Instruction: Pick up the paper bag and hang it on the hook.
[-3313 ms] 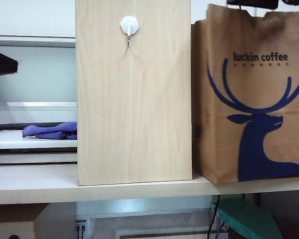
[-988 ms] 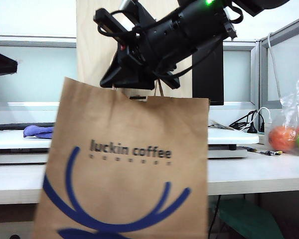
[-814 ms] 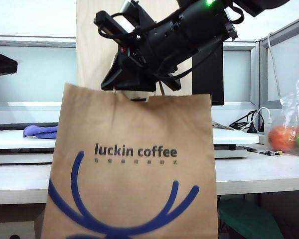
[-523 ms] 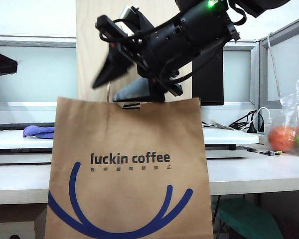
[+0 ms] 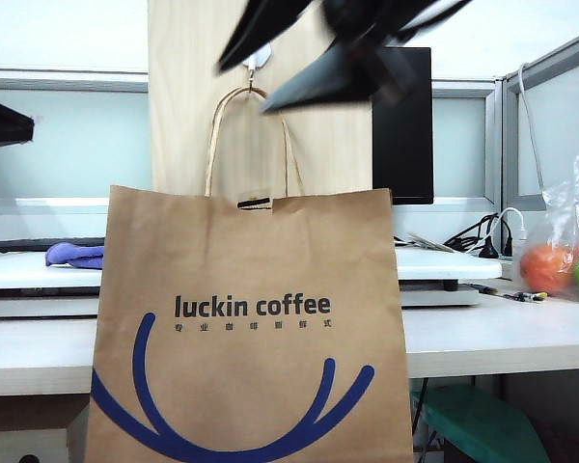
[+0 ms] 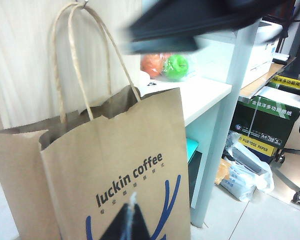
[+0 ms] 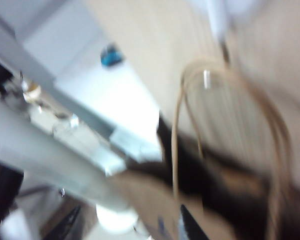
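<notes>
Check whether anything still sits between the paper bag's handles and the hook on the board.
Nothing visible does. The paper bag hangs with both handles looped over the hook on the board. The right gripper, open, is above and holds nothing.

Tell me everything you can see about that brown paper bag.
The paper bag is brown kraft paper with black "luckin coffee" lettering and dark blue curved antlers printed below. Its torn-edged mouth gapes open. Two twisted paper handles rise to the hook on the pale wooden board, so it hangs upright. The right gripper, blurred and open, is just above, not holding it.
</notes>
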Controlling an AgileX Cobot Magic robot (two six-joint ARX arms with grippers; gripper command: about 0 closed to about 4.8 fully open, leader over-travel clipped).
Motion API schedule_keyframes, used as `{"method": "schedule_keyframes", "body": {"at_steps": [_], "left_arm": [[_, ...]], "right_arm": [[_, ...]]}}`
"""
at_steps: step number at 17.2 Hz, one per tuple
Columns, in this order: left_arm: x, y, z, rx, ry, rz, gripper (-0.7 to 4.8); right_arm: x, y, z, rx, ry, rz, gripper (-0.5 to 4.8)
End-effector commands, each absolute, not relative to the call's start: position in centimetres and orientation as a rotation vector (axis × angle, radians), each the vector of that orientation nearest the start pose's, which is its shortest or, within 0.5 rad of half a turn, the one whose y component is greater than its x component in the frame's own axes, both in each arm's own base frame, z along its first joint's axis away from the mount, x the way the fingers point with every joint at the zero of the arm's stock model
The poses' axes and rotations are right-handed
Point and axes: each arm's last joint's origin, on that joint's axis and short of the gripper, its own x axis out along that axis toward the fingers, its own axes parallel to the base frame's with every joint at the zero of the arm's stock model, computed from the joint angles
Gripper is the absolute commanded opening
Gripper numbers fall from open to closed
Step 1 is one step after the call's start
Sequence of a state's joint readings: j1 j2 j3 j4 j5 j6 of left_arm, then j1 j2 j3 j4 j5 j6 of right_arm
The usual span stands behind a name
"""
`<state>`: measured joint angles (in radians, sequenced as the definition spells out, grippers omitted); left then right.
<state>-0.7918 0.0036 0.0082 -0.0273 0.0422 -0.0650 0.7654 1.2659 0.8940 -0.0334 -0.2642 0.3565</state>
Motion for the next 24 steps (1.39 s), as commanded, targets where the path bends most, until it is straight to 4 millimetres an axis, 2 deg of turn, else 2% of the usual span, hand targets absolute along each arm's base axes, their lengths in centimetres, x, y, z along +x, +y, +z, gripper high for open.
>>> {"method": "schedule_keyframes", "body": {"at_steps": [1, 2, 3, 4, 5, 6, 9, 11, 15, 18, 24], "left_arm": [[6.8, -7.0, 16.4, -0.054, 0.042, -0.833, -0.06], [7.0, -6.7, 16.4, -0.055, 0.041, -0.816, -0.06], [7.3, -6.4, 16.4, -0.056, 0.04, -0.783, -0.06], [7.7, -5.9, 16.4, -0.057, 0.039, -0.735, -0.06], [8.2, -5.1, 16.4, -0.058, 0.036, -0.655, -0.06], [8.8, -4.1, 16.4, -0.06, 0.033, -0.537, -0.06], [9.5, -2.1, 16.4, -0.063, 0.026, -0.31, -0.06], [9.7, -1.0, 16.4, -0.063, 0.022, -0.191, -0.06], [9.7, -0.4, 16.4, -0.064, 0.02, -0.14, -0.05], [9.7, -0.4, 16.5, -0.064, 0.019, -0.14, -0.06], [9.7, 0.1, 16.4, -0.066, 0.026, -0.111, -0.06]], "right_arm": [[16.7, 17.1, 30.6, 0.115, 0.589, 0.915, 2.19], [14.9, 15.0, 31.8, 0.052, 0.562, 0.838, 2.06], [13.6, 13.3, 32.5, 0.005, 0.525, 0.755, 1.67], [12.5, 11.9, 33.1, -0.034, 0.485, 0.675, 0.68], [11.2, 10.1, 33.8, -0.078, 0.431, 0.572, 0.0], [9.9, 8.4, 34.3, -0.108, 0.36, 0.471, -0.01], [7.6, 5.6, 34.0, -0.142, 0.23, 0.337, -0.01], [5.7, 3.5, 32.5, -0.144, 0.119, 0.27, -0.01], [3.3, 1.1, 29.2, -0.041, -0.027, 0.239, -0.01], [3.3, 1.0, 28.3, -0.053, -0.009, 0.183, -0.01], [3.9, 1.5, 28.9, 0.055, -0.154, 0.171, -0.01]]}}
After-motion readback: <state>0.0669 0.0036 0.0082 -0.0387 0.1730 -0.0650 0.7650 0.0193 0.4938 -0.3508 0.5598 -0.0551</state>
